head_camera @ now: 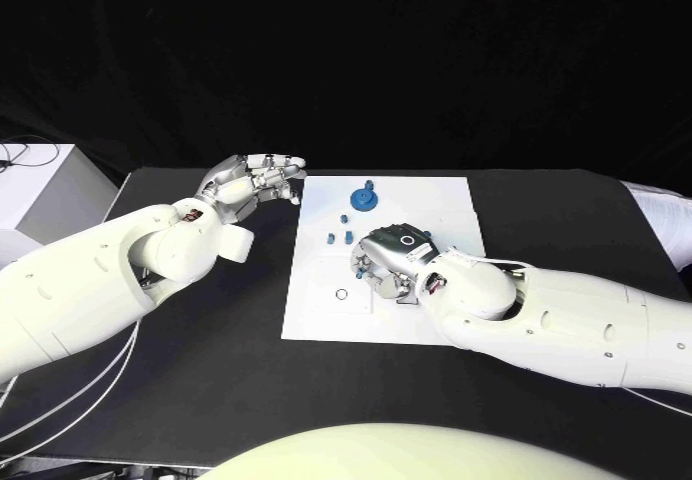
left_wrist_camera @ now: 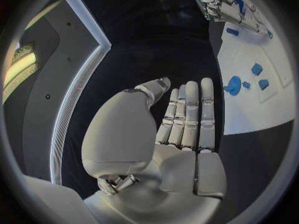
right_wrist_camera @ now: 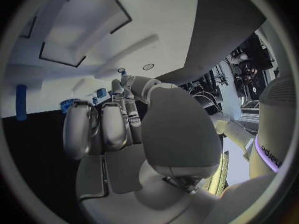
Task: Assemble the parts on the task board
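Holds the left hand [head_camera: 257,182] over the black table [head_camera: 216,400], just beside the far left corner of the white board [head_camera: 433,200], touching nothing. Shows its fingers [left_wrist_camera: 191,109] stretched out flat and side by side, thumb standing apart, nothing in the palm. Probably parks it there to leave the board free for the other arm.

Sets the right hand [head_camera: 389,262] low over the middle of the board, fingers curled down toward the surface. Shows a blue piece [left_wrist_camera: 238,1] among those fingers in the left wrist view, though cannot tell whether it is pinched or only lies behind them. Looks like seating or picking up a part, judged from that stoop over the board.

Leaves the other parts on the far half of the board: a blue gear [head_camera: 366,198] near the far edge, and small pieces [head_camera: 338,236] between the gear and the right hand, well apart from the left hand. Seems early to middling in the assembly, with several parts loose.

Covers the table in matt black, dark backdrop beyond. Stands a white box [head_camera: 51,185] with thin cables off the table's left end.
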`<state>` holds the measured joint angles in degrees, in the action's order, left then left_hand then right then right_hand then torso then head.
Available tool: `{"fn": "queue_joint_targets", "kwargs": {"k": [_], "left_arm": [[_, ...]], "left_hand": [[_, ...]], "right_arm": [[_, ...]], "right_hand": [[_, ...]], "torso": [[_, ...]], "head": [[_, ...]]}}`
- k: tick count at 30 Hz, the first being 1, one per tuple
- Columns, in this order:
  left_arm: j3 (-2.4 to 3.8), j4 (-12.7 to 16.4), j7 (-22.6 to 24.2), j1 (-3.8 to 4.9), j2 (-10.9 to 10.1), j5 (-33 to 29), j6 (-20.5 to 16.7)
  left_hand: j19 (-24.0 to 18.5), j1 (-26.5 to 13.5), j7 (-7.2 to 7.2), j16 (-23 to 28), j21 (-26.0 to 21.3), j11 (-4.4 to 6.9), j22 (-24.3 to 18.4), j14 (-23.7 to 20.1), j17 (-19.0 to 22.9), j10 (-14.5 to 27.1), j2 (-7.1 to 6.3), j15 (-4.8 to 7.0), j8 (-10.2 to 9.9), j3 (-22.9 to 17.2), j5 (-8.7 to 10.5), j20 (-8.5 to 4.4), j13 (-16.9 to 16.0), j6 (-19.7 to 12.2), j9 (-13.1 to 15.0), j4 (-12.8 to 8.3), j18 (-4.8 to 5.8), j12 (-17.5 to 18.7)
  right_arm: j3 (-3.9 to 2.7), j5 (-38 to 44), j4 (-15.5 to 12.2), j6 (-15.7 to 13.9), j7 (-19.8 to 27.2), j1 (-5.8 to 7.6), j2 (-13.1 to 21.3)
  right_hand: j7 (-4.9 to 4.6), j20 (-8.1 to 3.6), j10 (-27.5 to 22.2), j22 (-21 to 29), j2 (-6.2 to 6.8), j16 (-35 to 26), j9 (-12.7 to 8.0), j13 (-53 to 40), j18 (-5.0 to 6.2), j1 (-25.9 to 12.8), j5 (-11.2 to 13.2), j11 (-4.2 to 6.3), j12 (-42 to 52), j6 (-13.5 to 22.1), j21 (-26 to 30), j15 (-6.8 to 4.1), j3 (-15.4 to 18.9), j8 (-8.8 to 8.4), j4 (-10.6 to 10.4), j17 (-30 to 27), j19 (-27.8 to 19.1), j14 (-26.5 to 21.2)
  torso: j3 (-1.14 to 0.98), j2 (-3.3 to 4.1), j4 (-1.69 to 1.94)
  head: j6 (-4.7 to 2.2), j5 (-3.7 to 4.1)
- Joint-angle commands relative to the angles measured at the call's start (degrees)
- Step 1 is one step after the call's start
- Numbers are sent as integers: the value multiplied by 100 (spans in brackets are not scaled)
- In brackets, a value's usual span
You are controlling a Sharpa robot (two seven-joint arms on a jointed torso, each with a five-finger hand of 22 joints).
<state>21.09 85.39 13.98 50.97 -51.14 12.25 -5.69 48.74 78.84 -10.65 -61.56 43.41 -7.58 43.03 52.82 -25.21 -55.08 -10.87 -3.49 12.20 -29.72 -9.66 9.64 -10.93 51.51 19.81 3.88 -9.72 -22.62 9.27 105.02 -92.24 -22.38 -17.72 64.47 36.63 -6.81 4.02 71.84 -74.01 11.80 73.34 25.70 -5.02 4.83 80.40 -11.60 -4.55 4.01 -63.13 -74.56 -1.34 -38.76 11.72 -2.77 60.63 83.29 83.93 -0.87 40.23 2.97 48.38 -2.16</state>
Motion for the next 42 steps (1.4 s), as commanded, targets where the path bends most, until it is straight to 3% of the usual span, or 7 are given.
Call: {"fn": "queue_joint_targets", "kwargs": {"k": [1, 17, 28, 31, 36, 42], "left_arm": [[4, 18, 31, 1, 1, -1, 44], [4, 36, 4, 1, -23, -1, 74], [4, 41, -17, 1, -35, 0, 91], [4, 41, -20, 1, -37, 0, 93], [4, 40, -25, 1, -38, 0, 87], [4, 38, -34, 1, -46, 0, 82]], "left_hand": [[45, 3, -38, 19, -14, -10, -5, -1, 5, 46, 7, -47, 27, 33, -2, -7, 5, 14, -7, -8, -73, -3], [51, 2, -38, 23, -29, -12, -16, -2, 7, 55, 9, -50, 30, 42, -2, -4, 6, 13, -7, 0, -73, -5], [51, 2, -38, 23, -29, -12, -16, -2, 7, 55, 9, -50, 30, 42, -2, -4, 6, 13, -7, 0, -73, -5], [51, 2, -38, 23, -29, -12, -16, -2, 7, 55, 9, -50, 30, 42, -2, -4, 6, 13, -7, 0, -73, -5], [51, 2, -38, 23, -29, -12, -16, -2, 7, 55, 9, -50, 30, 42, -2, -4, 6, 13, -7, 0, -73, -5], [51, 2, -38, 23, -29, -12, -16, -2, 7, 55, 9, -50, 30, 42, -2, -4, 6, 13, -7, 0, -73, -5]], "right_arm": [[1, 155, 22, 92, -70, -8, -18], [1, 226, 137, 147, -104, -52, -92], [11, 208, 212, 411, 48, -56, -147], [16, 175, 224, 404, 101, -57, -152], [20, 94, 217, 333, 187, -58, -146], [22, 31, 167, 268, 235, -58, -118]], "right_hand": [[-14, 5, 188, 4, -78, 12, 6, -9, -100, 2, -23, 141, 10, -33, 20, -29, -29, 8, 13, -3, 15, 132], [-14, 5, 188, 4, -78, 12, 6, -9, -100, 2, -23, 141, 10, -33, 20, -29, -29, 8, 13, -3, 15, 132], [-33, 13, 159, 17, -63, 16, 22, -3, -96, -45, 6, 124, -20, 2, 39, -12, -33, 7, 22, -20, -1, 126], [-93, 52, -23, 63, 31, 25, 27, 38, -85, -179, 23, 57, -54, 130, 99, 52, 41, -41, 0, -54, -43, 117], [-90, 116, -366, 214, 224, 6, -13, 111, -43, -390, 10, -5, -58, 397, 275, 106, 191, -186, -100, -155, -133, 81], [-93, 131, -483, 285, 283, -6, -19, 122, -24, -431, 15, -23, -56, 430, 358, 119, 242, -210, -130, -202, -171, 65]], "torso": [[1, 2, 4], [3, 2, -4], [-2, 3, -2], [-1, 3, -7], [0, 0, -8], [-2, 0, -3]], "head": [[4, -2], [41, -15], [63, -33], [60, -37], [65, -40], [75, -37]]}}
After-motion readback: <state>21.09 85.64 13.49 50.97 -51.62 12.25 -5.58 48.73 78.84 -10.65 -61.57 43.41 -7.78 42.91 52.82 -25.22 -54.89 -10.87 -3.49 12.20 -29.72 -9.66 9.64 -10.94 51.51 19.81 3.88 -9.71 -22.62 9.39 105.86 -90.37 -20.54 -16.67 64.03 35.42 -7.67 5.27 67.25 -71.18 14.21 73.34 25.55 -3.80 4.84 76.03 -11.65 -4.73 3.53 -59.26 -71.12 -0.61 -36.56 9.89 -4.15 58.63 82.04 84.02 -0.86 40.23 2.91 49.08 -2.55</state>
